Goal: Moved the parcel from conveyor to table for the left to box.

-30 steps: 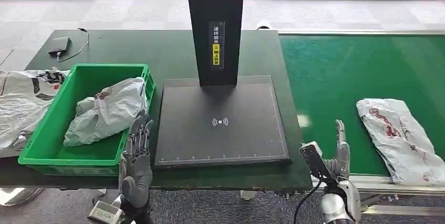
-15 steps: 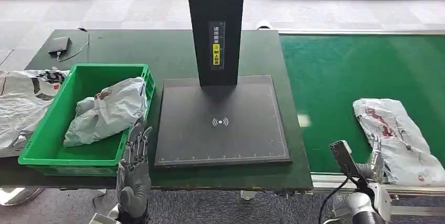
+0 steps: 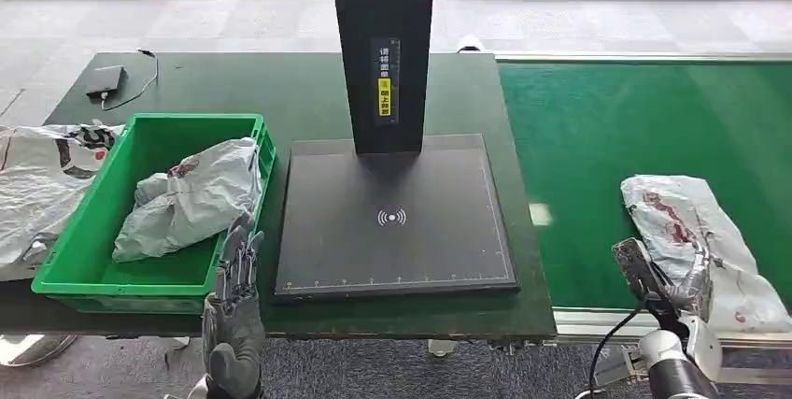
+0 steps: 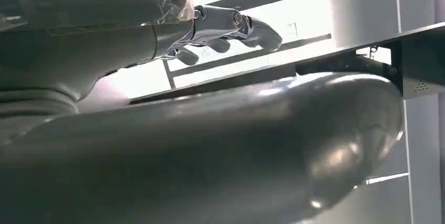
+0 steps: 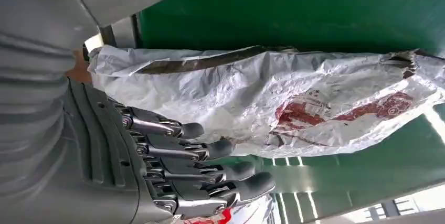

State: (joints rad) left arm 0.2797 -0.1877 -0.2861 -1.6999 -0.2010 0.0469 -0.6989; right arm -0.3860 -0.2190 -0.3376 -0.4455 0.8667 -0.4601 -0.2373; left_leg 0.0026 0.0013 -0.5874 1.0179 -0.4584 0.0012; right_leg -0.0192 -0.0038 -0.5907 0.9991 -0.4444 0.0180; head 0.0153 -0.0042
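Compared with the frames of 1 s and 0.5 s ago, the right hand point(image 3: 686, 279) is being carried further along the conveyor point(image 3: 598, 119), from the belt's near left corner to the near edge of the parcel point(image 3: 696, 231). The parcel itself is being borne slightly leftward on the belt. The left hand point(image 3: 238, 273) is being held at about the same height at the table's point(image 3: 233, 81) front edge, beside the green bin point(image 3: 93, 259).

3 white poly bags are being counted in the head view: 1 parcel on the conveyor, 1 bag point(image 3: 191, 198) lying in the green bin, and 1 bag point(image 3: 33, 184) spread on the table left of the bin. 1 black scanner stand point(image 3: 392, 203) is being seen in the middle of the table.

In the right wrist view, the right hand's fingers point(image 5: 210, 150) are being held apart and gently curled just beside the parcel point(image 5: 294, 103); nothing is being gripped, and whether they are touching the plastic cannot be told. The left hand's fingers point(image 3: 241, 245) are being held straight and slightly spread, with nothing in them.
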